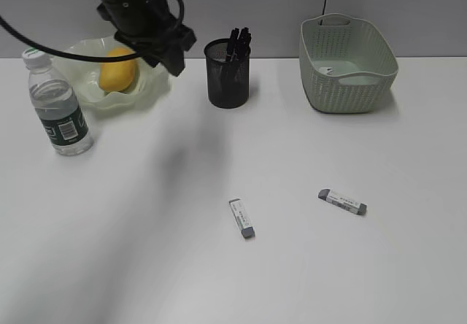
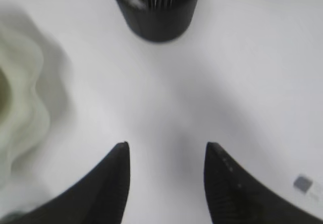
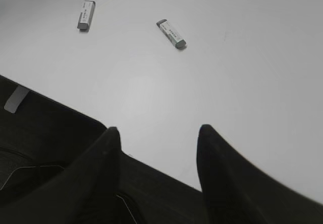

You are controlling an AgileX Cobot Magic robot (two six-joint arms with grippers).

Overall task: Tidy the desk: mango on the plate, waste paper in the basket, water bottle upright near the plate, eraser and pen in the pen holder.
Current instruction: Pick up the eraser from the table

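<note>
The mango [image 1: 117,74] lies in the wavy-rimmed plate [image 1: 149,94] at the back left. The water bottle [image 1: 58,107] stands upright in front of the plate on the desk [image 1: 219,280]. The black mesh pen holder [image 1: 228,76] holds dark pens. The basket [image 1: 349,65] at the back right has a small white scrap inside. Two erasers [image 1: 242,218] [image 1: 342,202] lie on the desk. My left gripper [image 1: 164,52] hangs open and empty above the desk between plate and pen holder; it shows in the left wrist view [image 2: 166,151]. My right gripper [image 3: 157,133] is open and empty over the desk's near edge.
The left wrist view shows the pen holder [image 2: 156,9] ahead, the plate's rim [image 2: 22,82] to the left and an eraser end [image 2: 305,184] at the lower right. The right wrist view shows both erasers [image 3: 86,14] [image 3: 171,33] and a dark surface below the desk edge.
</note>
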